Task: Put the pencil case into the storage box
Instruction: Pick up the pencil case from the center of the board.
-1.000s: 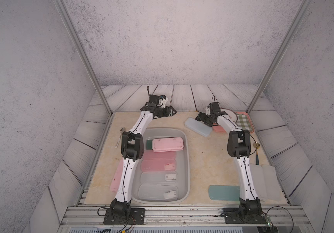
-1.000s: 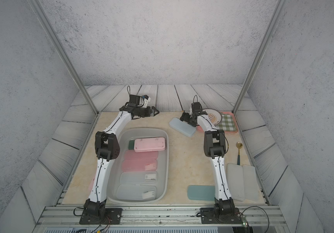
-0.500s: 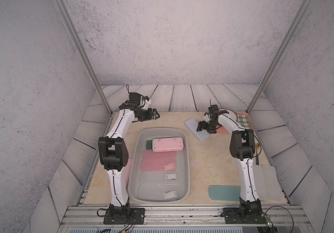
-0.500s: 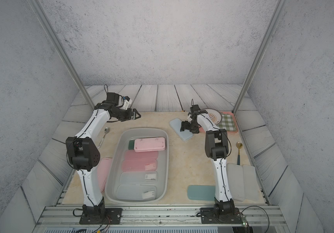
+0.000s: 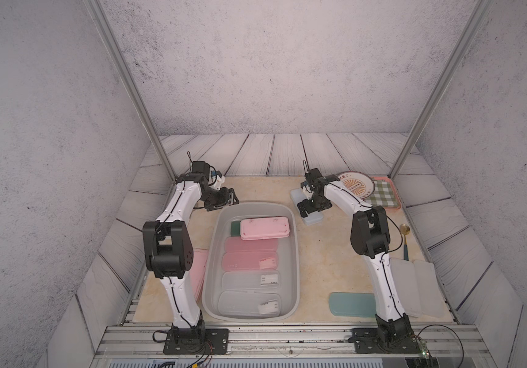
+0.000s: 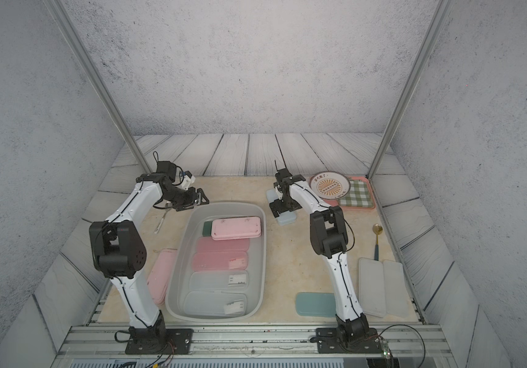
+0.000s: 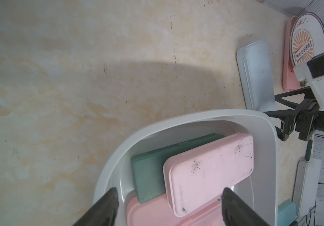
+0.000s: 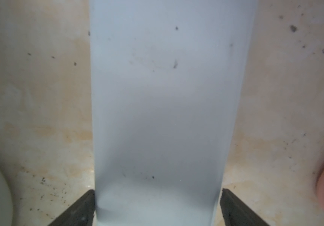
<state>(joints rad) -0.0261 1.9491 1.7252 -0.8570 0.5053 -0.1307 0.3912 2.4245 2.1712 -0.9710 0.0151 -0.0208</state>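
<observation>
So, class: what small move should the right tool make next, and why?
Probably close the right tool on the pale blue pencil case: its open jaws straddle the case's width, and the case lies flat on the table, outside the storage box.

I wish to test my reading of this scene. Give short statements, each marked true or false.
1. The pale blue pencil case lies inside the storage box. False: it lies on the table beside it, between the fingers of the right pincer.
2. The left pincer is open and empty. True.
3. In the box, a pink case rests on a green case. True.
4. The plate sits in the box. False: it sits on the pink tray.
</observation>
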